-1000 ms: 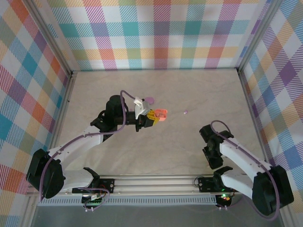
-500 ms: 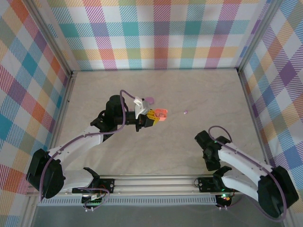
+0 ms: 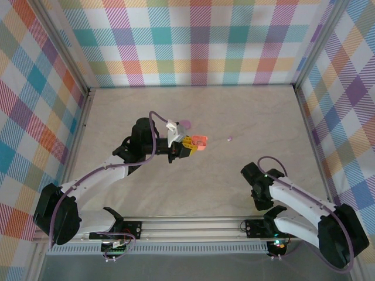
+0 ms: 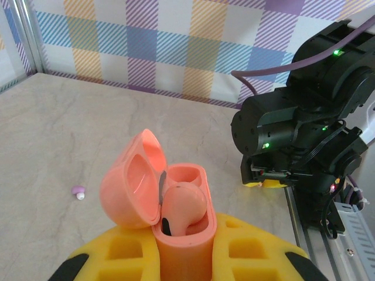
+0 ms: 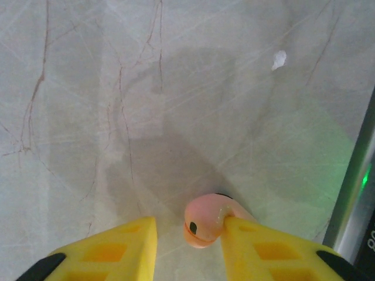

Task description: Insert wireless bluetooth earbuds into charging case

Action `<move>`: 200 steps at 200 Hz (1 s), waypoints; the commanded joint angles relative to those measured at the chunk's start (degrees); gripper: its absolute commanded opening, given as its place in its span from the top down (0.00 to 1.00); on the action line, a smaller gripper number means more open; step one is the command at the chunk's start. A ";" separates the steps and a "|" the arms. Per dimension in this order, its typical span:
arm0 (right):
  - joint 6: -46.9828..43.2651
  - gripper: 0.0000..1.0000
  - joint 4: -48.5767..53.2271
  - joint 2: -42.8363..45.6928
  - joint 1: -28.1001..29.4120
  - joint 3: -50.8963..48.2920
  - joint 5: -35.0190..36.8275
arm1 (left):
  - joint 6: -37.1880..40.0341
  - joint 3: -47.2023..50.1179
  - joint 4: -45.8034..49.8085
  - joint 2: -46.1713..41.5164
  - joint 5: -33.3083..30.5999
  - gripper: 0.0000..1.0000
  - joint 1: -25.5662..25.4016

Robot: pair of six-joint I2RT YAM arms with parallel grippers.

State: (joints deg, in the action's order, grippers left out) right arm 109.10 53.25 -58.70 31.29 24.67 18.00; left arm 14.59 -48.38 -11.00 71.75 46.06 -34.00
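Note:
My left gripper [image 3: 187,144] is shut on the orange-pink charging case [image 3: 199,141] and holds it up mid-table. In the left wrist view the case [image 4: 181,234] stands between the yellow fingers with its lid swung open to the left. One orange-pink earbud [image 4: 183,205] sits in the near socket; the far socket is bare. My right gripper [image 3: 258,198] points down at the table near the front right. Its jaws stand apart, and a second orange-pink earbud [image 5: 206,220] lies on the table between them, touching the right finger [image 5: 263,246]. A purple earbud [image 3: 229,139] lies loose mid-table.
A purple case [image 3: 184,123] lies just behind the left gripper. The purple earbud [image 4: 78,191] lies left of the held case in the left wrist view, and the right arm's black body [image 4: 299,129] fills the right side there. A metal rail [image 3: 193,225] runs along the near edge.
The right arm has kept its gripper at nearly the same spot and partly closed its jaws. The left arm and the open case have stayed put.

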 commanded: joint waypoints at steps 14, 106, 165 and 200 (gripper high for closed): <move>-6.25 0.71 -9.20 -7.02 0.26 2.03 -1.30 | 0.37 -0.45 -0.78 0.06 1.75 1.00 -0.45; -19.39 0.86 -17.98 -19.49 0.26 13.51 -2.87 | 1.49 -0.37 0.94 -0.29 1.39 1.00 -0.41; -26.25 0.86 -23.63 -28.84 0.31 24.60 -6.74 | 1.49 0.33 1.51 -0.64 0.50 1.00 -0.11; -27.04 0.85 -28.41 -36.68 0.31 30.02 -10.71 | 0.80 2.12 1.51 -1.65 -0.73 1.00 0.76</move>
State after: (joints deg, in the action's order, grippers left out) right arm 84.33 30.11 -90.56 31.22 51.77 11.18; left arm 14.83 -47.83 -10.15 71.72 45.78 -33.89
